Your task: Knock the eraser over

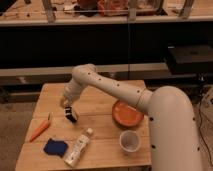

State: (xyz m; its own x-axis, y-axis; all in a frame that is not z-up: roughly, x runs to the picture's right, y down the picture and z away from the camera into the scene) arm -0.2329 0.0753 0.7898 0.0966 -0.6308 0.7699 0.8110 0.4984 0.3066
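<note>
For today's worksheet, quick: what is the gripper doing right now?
Gripper: at the table's left side, above bare table; open or shut cannot be told.

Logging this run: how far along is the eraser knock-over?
Done: the arm has reached over the table, and the gripper sits above bare table. In hand: holding still; contact with the eraser unclear. Left: the push remains.

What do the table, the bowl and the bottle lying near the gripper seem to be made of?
Table: wood, matte, with visible plank seams. Bowl: orange, smooth, probably plastic. Bottle: whitish, likely plastic, lying on its side. The gripper hovers over bare table.
</note>
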